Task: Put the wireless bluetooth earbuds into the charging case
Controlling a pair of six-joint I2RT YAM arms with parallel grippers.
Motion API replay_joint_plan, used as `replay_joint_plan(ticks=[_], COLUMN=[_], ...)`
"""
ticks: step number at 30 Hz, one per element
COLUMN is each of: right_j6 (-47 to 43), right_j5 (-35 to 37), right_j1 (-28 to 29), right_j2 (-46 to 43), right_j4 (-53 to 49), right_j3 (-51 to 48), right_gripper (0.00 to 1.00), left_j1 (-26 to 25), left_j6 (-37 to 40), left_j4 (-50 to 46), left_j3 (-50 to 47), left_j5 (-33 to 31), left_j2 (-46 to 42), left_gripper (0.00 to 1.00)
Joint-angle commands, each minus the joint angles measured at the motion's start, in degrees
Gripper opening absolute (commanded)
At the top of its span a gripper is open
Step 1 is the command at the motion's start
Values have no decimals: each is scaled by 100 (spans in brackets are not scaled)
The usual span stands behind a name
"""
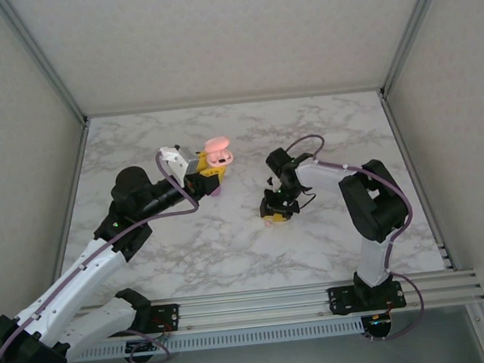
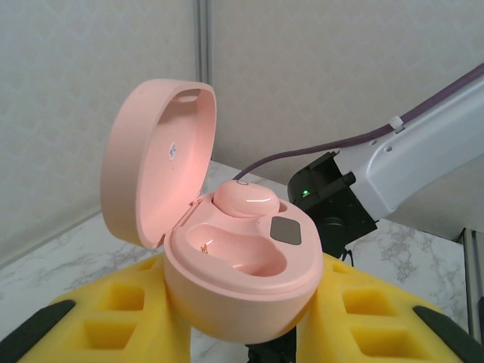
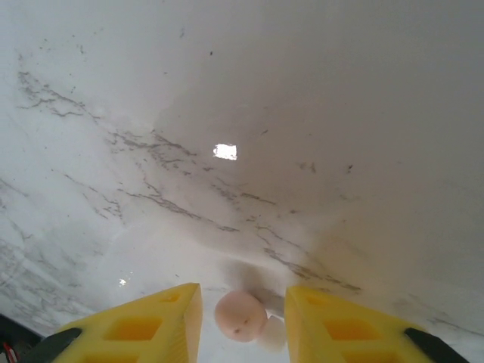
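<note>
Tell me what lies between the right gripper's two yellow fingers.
A peach-pink earbud lies there on the marble table, seen in the right wrist view.

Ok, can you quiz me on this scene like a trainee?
1. True or false: the pink charging case in the left gripper has its lid shut.
2. How many earbuds sit in that case? A none, B one, C two.
3. Fill in: the loose earbud on the table lies between the fingers of the ___ gripper.
Key: 1 false, the lid stands open; 2 B, one seated earbud; 3 right gripper.
</note>
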Motion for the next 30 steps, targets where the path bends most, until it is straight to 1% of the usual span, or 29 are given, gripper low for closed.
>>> replay_joint_plan(ticks=[1,5,11,13,20,26,30], right_j6=[-75,-83,-188,-307,-471,-628,-732], right_j5=[-10,49,683,777,621,412,337], right_j1=[68,109,220,282,387,381,382], right_j2=[-59,-51,-66,2,344,621,760], right_j4=[-293,-431,-809,-910,-941,-830,-910], right_j3=[258,366,687,840,1064,1247,1312], right_gripper=[34,34,36,36,33,35,34], left_j1=[-11,-14,-10,-13,-11,-12,-11], left_j6=[58,64,65,65,80,90,79], left_j4=[59,63,46,43,-25,-78,-86], left_j3=[33,41,35,17,-19,-3,6], left_j5=[-54,-55,-106,-146,-241,-239,-222], left_j2=[-16,-6,-16,-50,-197,-211,-209], left_gripper=[17,17,17,17,17,17,17])
